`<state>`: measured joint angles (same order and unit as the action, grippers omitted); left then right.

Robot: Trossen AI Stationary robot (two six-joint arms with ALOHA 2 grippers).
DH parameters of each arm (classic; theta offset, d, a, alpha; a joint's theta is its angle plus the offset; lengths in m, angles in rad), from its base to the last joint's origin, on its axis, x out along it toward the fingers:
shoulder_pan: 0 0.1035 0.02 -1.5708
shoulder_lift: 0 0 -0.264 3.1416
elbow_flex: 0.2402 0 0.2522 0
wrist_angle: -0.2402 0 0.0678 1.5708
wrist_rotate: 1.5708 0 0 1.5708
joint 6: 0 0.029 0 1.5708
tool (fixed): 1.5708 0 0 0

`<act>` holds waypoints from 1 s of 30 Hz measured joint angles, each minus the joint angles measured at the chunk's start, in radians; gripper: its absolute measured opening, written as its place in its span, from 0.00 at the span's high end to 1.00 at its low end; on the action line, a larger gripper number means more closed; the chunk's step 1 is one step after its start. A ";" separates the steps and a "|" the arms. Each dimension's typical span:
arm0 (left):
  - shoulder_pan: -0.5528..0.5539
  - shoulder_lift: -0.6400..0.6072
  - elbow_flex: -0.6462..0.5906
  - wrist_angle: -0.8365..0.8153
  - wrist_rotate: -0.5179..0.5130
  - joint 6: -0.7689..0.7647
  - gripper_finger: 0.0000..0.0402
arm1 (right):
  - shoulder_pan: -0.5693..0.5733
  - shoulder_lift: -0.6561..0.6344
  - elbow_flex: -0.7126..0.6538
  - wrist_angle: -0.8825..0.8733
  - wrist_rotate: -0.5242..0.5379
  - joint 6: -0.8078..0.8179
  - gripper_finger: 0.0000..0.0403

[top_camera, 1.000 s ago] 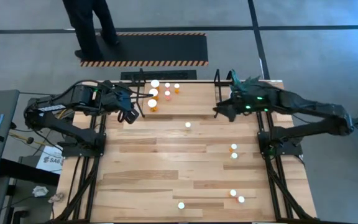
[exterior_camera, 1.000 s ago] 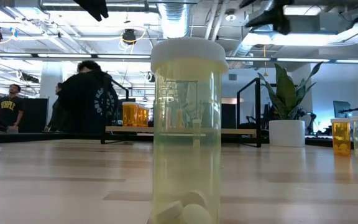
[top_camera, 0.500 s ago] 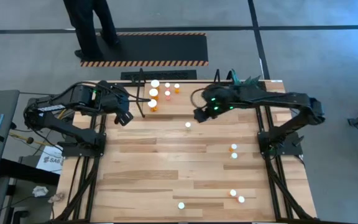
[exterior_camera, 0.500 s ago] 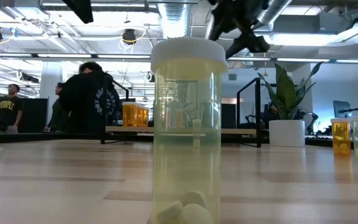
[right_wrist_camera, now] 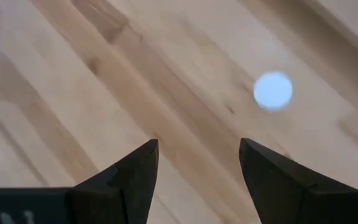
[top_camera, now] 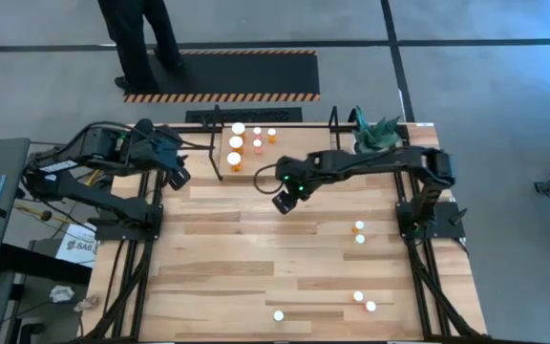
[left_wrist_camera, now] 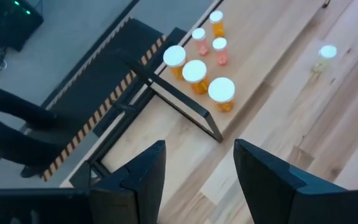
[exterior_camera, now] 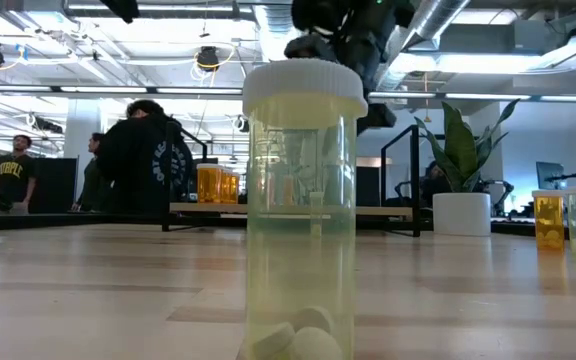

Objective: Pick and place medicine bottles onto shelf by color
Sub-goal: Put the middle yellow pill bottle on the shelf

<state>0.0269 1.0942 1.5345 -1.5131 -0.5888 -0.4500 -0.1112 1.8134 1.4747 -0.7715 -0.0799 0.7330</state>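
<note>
The medicine bottle [right_wrist_camera: 273, 90] with the white cap sits just under the right gripper [top_camera: 283, 203], whose spread fingers could knock it over if they drop off-center.

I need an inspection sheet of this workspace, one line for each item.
Surface: light wood table, bare between the bottles.
Job's things: six bottles on the shelf; one loose bottle under the right tool; five more toward the near edge, among them a pale one.
Clutter: potted plant at the far right corner.
Grippers: left tool open, by the shelf's left end; right tool open, above the loose bottle.
Cables: a black one loops from the right arm over the table, just in front of the shelf.
Surroundings: striped mat, person standing on it.
</note>
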 joint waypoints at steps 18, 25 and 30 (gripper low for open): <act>0.000 -0.025 0.000 0.001 0.001 -0.023 0.56 | -0.055 0.115 0.019 -0.002 0.110 -0.087 0.38; 0.000 -0.025 0.000 0.001 0.002 -0.025 0.56 | -0.061 0.162 0.019 0.014 0.109 -0.117 0.38; 0.000 -0.025 0.000 0.000 0.002 -0.025 0.56 | -0.065 0.181 0.018 0.024 0.110 -0.129 0.38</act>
<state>0.0269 1.0695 1.5345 -1.5127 -0.5873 -0.4747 -0.1761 1.9942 1.4925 -0.7477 0.0303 0.6042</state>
